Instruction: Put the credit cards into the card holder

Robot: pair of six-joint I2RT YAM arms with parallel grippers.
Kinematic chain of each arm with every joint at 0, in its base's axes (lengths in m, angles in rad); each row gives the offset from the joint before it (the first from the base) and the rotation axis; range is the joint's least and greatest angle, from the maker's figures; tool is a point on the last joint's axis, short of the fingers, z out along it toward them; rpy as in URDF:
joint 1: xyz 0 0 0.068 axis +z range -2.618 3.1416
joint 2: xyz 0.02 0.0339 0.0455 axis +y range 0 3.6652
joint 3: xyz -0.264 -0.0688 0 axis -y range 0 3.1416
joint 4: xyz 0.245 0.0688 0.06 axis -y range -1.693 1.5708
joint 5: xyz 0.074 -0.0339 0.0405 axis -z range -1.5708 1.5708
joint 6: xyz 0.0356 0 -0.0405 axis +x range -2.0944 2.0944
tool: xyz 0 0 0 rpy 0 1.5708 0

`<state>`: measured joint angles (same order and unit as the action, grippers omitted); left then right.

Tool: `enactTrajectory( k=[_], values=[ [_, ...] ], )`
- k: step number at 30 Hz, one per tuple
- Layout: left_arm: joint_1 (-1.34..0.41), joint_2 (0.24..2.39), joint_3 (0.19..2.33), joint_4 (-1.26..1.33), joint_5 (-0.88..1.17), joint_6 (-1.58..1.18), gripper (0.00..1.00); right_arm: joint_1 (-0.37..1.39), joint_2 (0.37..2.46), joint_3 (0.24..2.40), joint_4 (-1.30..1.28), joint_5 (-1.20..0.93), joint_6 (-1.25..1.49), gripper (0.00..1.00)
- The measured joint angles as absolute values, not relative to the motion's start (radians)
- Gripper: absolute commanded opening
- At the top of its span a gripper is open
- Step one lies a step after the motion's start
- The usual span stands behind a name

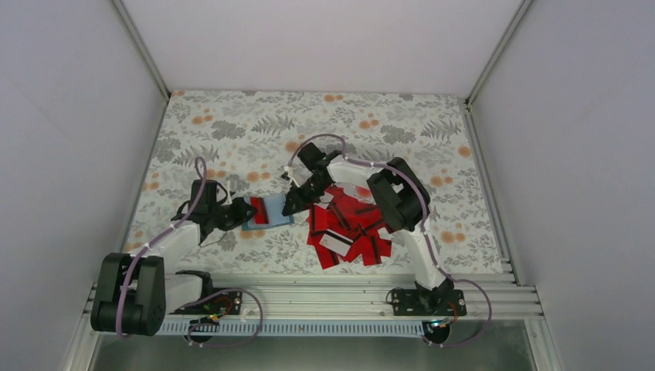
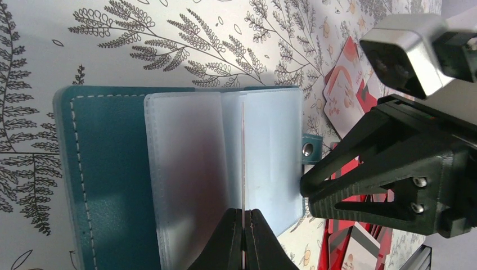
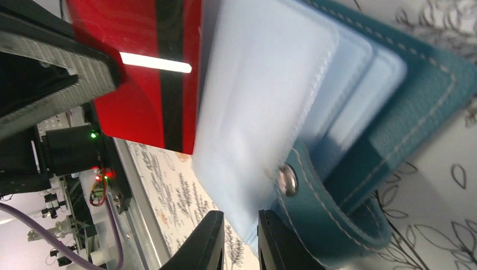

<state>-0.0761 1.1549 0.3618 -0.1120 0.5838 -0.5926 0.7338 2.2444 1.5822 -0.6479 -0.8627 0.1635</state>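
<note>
Overhead and wrist-camera views of two robot arms at a table (image 1: 232, 124) covered in a fern-and-flower print. The card holder (image 2: 107, 169) lies open on the cloth between the two grippers. Its teal cover with pale stitching is spread underneath and its frosted clear pockets (image 2: 185, 169) are fanned above.

The left gripper (image 2: 244, 215) reaches in from the left of the card holder. Its jaws are pressed fully together on one red credit card, which stands upright and is seen edge-on as a thin line in the left wrist view. In the right wrist view, this red card with a black stripe (image 3: 140, 95) stands against the clear pockets. One of its corners is covered by a left finger pad (image 3: 56, 70). Whether this card sits inside a pocket cannot be told.

A snap tab (image 2: 309, 149) with a silver stud sticks out from the card holder's right edge. Just beside the tab, the right gripper (image 2: 306, 194) points its black fingers at the outer edge of the clear pockets. Its jaws are drawn nearly together, leaving only a slim gap. The tips are at the pocket edge, but it cannot be told whether they pinch it.

To the right of the card holder, beyond the right gripper, the credit cards (image 1: 351, 232) lie in a loose overlapping heap. Most are red, some have black stripes, and a few lie white face up
</note>
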Motion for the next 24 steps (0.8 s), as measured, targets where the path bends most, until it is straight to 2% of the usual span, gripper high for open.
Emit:
enactTrajectory(
  k=[24],
  values=[
    [-0.076, 1.221, 0.295, 0.054, 0.632, -0.623, 0.02, 0.731, 2.237, 1.507, -0.578, -0.861, 0.164, 0.12]
  ],
)
